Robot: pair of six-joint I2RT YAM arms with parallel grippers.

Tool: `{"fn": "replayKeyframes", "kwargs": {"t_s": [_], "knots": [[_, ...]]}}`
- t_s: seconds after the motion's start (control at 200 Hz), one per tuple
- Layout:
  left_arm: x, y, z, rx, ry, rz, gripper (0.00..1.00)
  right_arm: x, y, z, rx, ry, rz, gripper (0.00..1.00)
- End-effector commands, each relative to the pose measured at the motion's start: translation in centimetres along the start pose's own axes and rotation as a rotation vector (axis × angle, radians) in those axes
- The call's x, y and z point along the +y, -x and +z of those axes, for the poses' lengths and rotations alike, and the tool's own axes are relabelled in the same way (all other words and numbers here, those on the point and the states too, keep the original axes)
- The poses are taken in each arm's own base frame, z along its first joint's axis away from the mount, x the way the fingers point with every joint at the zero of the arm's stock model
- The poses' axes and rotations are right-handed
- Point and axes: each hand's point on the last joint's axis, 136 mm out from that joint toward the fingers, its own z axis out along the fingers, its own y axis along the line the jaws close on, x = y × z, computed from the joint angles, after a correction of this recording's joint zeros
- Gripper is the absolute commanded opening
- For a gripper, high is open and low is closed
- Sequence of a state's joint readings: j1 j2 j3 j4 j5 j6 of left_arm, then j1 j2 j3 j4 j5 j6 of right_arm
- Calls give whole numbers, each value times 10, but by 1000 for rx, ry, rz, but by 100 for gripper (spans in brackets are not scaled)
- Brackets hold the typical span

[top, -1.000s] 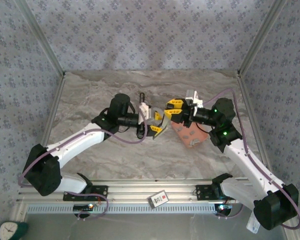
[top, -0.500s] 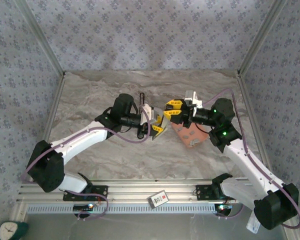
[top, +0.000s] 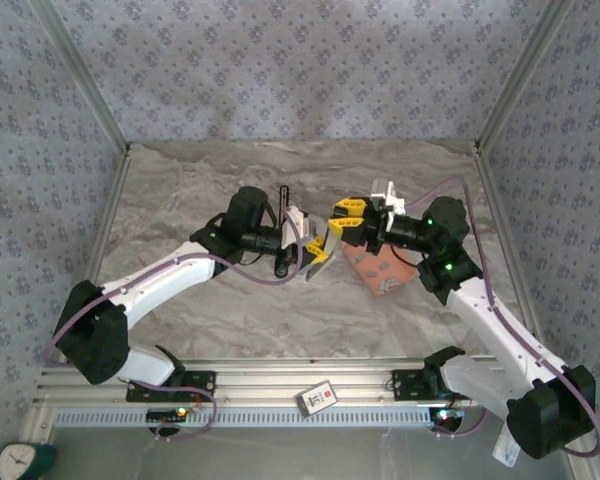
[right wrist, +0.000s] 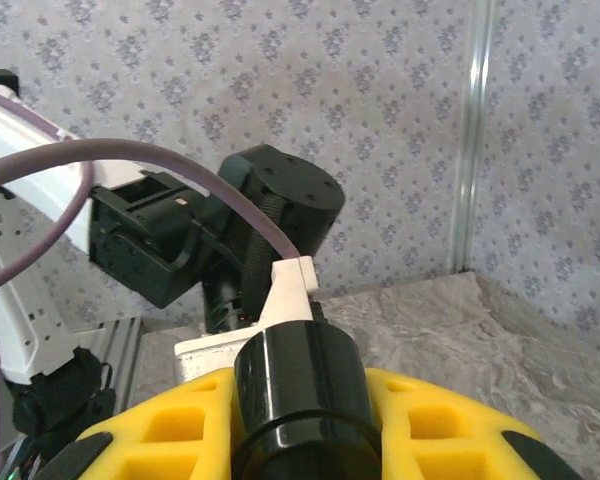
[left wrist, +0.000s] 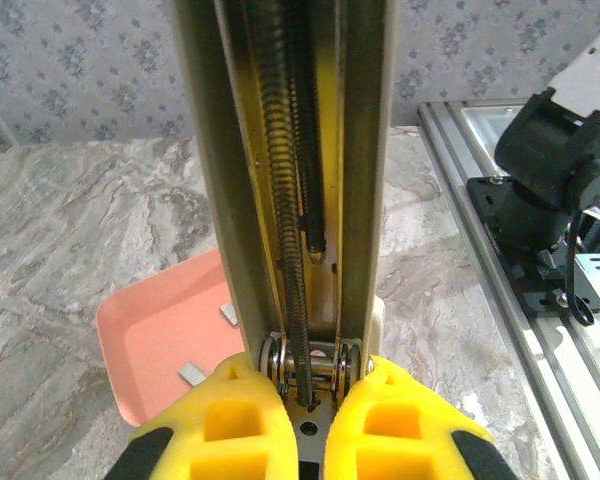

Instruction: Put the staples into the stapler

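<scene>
Stapler rail (left wrist: 355, 150) tight in left end effector (left wrist: 308, 398), black cylinder (right wrist: 300, 385) in right end effector (right wrist: 302, 430); spring (left wrist: 285, 230) plain close-up.

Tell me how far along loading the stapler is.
Done: the stapler is open, its spring channel bare, with no staples visible in it. In hand: the left tool is shut on the channel's end; the right tool grips a black piece. Left: the staple strips lie on the pink tray; they must go in and the stapler be closed.
</scene>
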State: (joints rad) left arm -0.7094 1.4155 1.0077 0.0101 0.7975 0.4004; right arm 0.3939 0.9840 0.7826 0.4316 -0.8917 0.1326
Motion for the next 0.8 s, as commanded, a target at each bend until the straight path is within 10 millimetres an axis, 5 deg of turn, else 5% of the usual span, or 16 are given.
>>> {"fn": "replayKeyframes", "kwargs": {"t_s": [0.0,0.095,0.23,0.48,0.795], "knots": [[18,12,-5,19,119,-101,0,-12,15,-12,-63,-108,-15,28],[28,11,-9,78,201,-196,0,-31,5,-23,-62,-241,33,47],[37,7,-13,130,298,-315,0,-53,-9,-39,-47,-397,100,57],[67,-14,-28,251,539,-590,0,-78,-35,-72,-31,-628,218,60],[100,-74,-27,530,861,-1028,0,-84,-77,-86,90,-740,403,56]]}}
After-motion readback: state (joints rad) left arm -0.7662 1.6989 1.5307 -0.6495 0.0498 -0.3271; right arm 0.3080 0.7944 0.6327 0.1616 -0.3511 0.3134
